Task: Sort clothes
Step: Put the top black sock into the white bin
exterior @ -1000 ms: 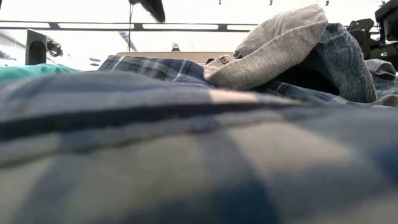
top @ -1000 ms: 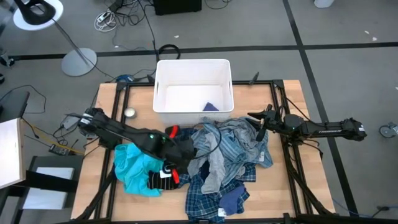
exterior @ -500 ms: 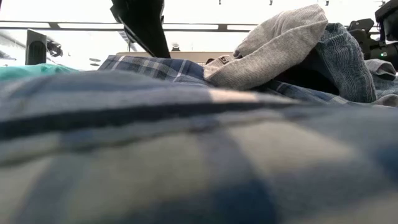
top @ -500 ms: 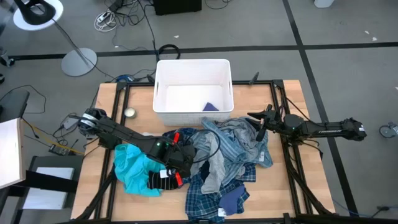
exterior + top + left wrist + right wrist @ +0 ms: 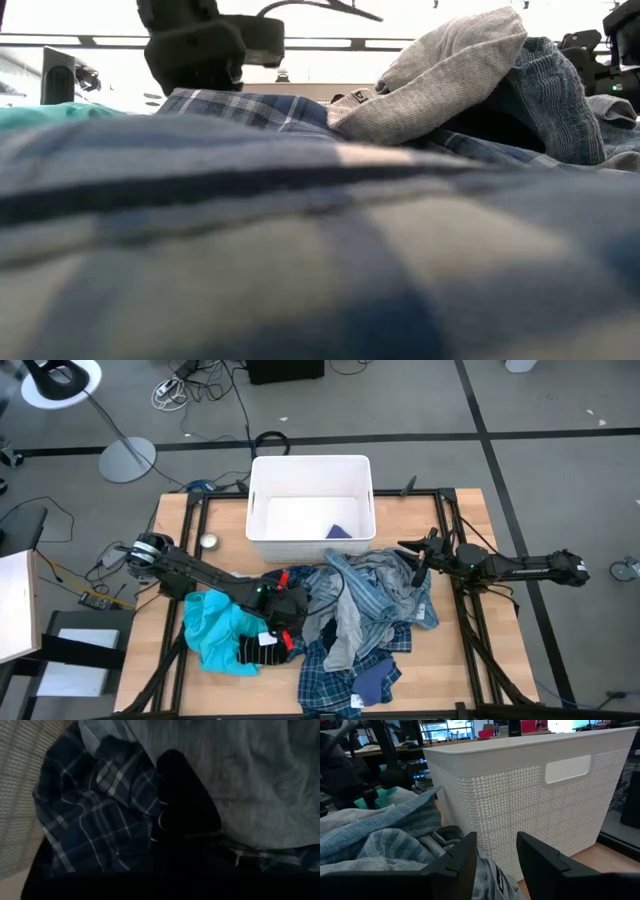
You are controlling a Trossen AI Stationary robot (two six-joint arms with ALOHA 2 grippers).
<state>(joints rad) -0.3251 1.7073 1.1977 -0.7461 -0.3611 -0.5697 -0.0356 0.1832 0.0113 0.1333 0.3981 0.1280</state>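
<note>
A pile of clothes lies on the wooden table in front of the white bin [image 5: 262, 500]. It holds a turquoise shirt [image 5: 210, 625], dark socks [image 5: 258, 650], a blue-and-white plaid shirt [image 5: 330, 670], a grey garment [image 5: 350, 625] and a grey-blue striped garment [image 5: 385, 585]. My left gripper [image 5: 288, 615] is low over the pile's left part, between the turquoise shirt and the grey garment. Its wrist view shows plaid cloth [image 5: 95, 820] and grey cloth [image 5: 240, 780] close below. My right gripper [image 5: 415, 565] is open and empty at the pile's right edge, facing the bin [image 5: 570, 805].
A small dark blue item [image 5: 339, 531] lies inside the bin. A small round metal object [image 5: 208, 542] sits on the table left of the bin. Plaid cloth [image 5: 300, 250] fills the low view's foreground. Bare wood shows at the table's right side [image 5: 480, 650].
My left gripper has come down onto the left part of the pile: in the low view it has grown from a small dark tip at the top edge to a large dark shape just above the plaid cloth. My right arm has kept still.
</note>
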